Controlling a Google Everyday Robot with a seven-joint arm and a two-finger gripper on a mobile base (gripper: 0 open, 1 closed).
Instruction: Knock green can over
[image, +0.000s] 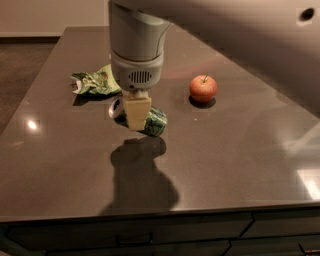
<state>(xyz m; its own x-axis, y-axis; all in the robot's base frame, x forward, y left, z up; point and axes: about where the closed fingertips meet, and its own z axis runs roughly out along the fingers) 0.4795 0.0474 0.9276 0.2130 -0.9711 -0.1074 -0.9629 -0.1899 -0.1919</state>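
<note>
Camera view (the only one on hand): gripper (137, 117) sits left of ctr, under the fat grey wrist that enters at the top edge. Its pale tip is well above the table, right in front of the green can (156, 121). Can't tell whether it's spread, pressed together or pinching the can, since the pale part covers the can's middle. Can is also left of ctr and well off upright, on its side or v. nearly. Its dark green body pokes out to the right of the gripper and its silver end shows to the left. Snack bag (95, 82) is up-left of the can, near but apart. Apple (203, 88) is well apart to the right, upper-mid frame. Table (235, 155) is dark & glossy, w/ the arm's shadow (142, 172) pooled just below the can. Step in hand, as I read it: letting go of the can above the table, w/ the gripper touching or just beside the can. Next move prob. calls for lifting straight up & clear w/o dragging the can. If the can lands only leaning on the gripper, it needs one more small sideways nudge to lay it flat.
</note>
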